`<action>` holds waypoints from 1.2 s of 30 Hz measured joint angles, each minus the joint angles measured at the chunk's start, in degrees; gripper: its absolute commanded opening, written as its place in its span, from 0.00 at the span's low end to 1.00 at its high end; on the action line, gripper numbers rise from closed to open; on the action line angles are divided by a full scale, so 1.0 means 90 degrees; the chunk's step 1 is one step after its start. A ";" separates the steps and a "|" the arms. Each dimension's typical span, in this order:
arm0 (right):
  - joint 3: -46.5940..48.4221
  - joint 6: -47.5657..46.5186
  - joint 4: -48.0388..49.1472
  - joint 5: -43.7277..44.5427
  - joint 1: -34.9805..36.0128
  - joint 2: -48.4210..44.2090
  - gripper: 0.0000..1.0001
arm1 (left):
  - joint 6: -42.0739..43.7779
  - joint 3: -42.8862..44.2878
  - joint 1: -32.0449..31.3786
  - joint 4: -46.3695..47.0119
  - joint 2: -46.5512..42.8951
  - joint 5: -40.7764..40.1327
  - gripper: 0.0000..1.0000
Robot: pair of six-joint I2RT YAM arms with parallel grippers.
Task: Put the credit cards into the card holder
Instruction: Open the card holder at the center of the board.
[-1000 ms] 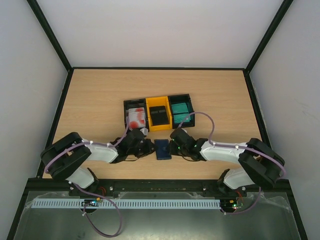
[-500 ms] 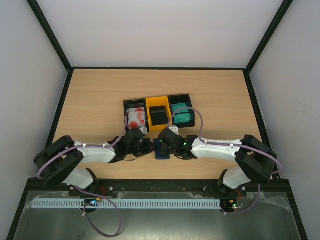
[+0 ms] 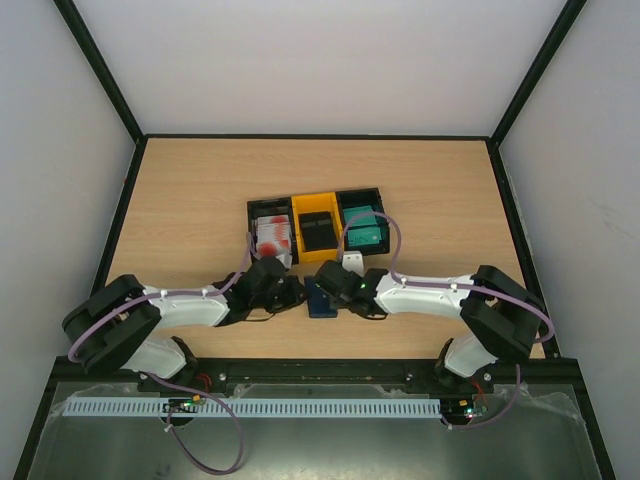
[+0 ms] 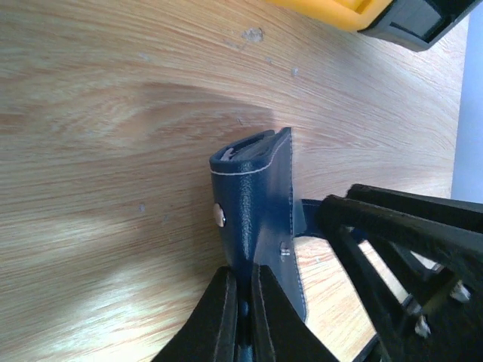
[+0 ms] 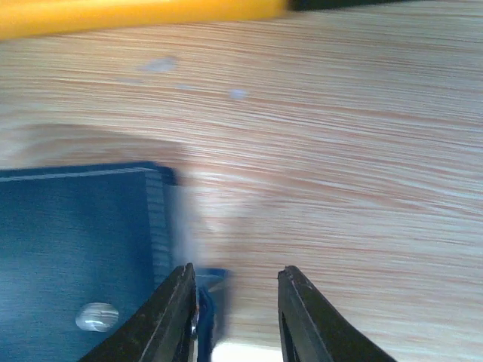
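Left wrist: left hand (image 4: 243, 283) clenched on card holder (image 4: 256, 188); right hand (image 5: 238, 283) released beside it.

Light wood-grain table (image 3: 200, 200). Frame centre: three open-top bins touching in row: left black bin (image 3: 251, 226), yellow bin (image 3: 316, 202), right black bin (image 3: 360, 192). Just below yellow bin: navy card holder (image 3: 322, 298), propped on edge.
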 measured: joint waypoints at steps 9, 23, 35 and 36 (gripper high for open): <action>-0.0223 0.0068 -0.1022 0.0702 -0.0036 -0.0238 0.38 | 0.0061 0.0000 0.0051 -0.0236 -0.0129 -0.0124 0.02; -0.0537 0.0192 0.0396 -0.0335 -0.0039 -0.0578 0.39 | 0.0216 0.0000 0.0053 -0.0243 0.0010 -0.0138 0.05; -0.0663 0.0323 0.0704 -0.0267 -0.0039 -0.0296 0.08 | 0.0362 0.0000 0.0053 -0.0372 0.0070 -0.0267 0.39; -0.0665 0.0321 0.0753 -0.0270 -0.0039 -0.0274 0.04 | 0.0389 0.0000 0.0053 -0.0410 0.0073 -0.0282 0.45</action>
